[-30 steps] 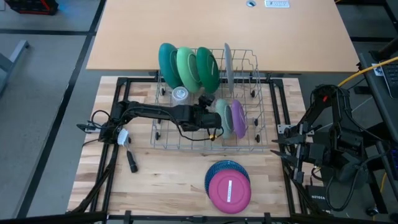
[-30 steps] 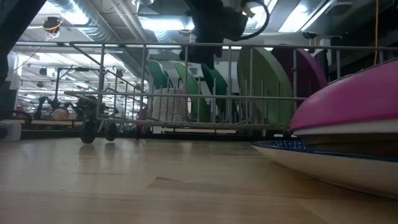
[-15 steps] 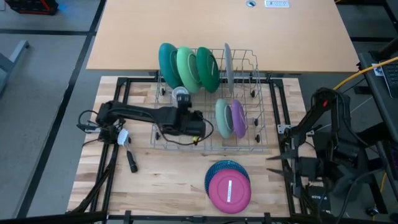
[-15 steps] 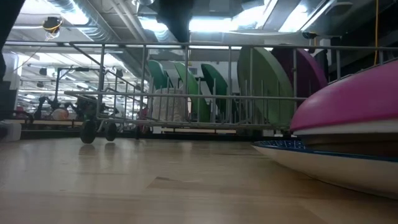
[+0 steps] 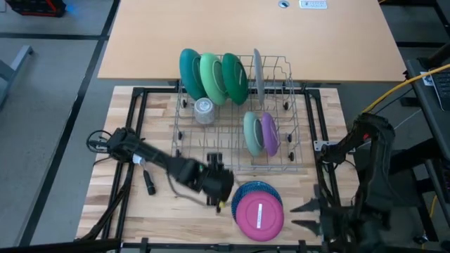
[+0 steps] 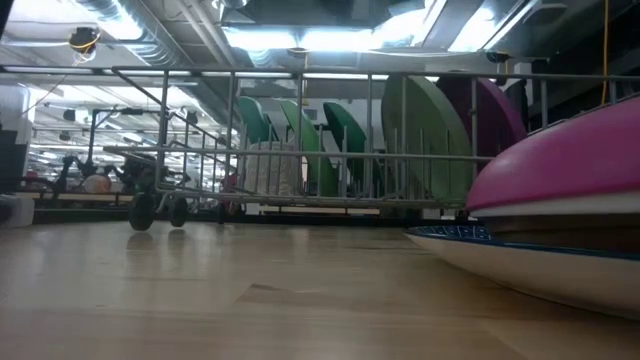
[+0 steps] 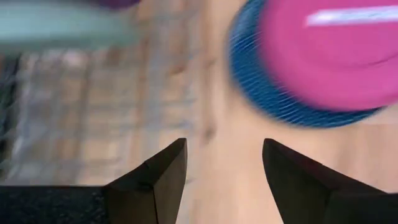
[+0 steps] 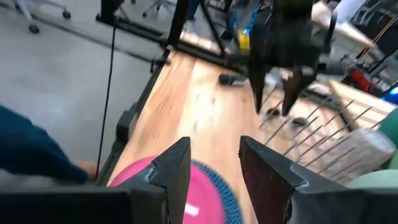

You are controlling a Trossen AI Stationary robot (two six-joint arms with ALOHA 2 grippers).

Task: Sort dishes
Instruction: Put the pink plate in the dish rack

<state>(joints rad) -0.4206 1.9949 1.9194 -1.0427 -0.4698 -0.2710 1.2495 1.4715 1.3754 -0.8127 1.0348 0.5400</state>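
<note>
Pink plate (image 5: 259,216) lies flat atop the blue plate (image 5: 247,191) at the table's front edge. We find the left gripper (image 5: 219,198), fingers apart and empty, just beside it, nearer than the right gripper (image 5: 307,215), also parted.

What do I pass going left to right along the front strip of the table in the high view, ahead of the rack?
Left arm's fingers, open and empty → pink plate stacked on the blue plate → right arm's fingers, open at the table's right edge.
</note>
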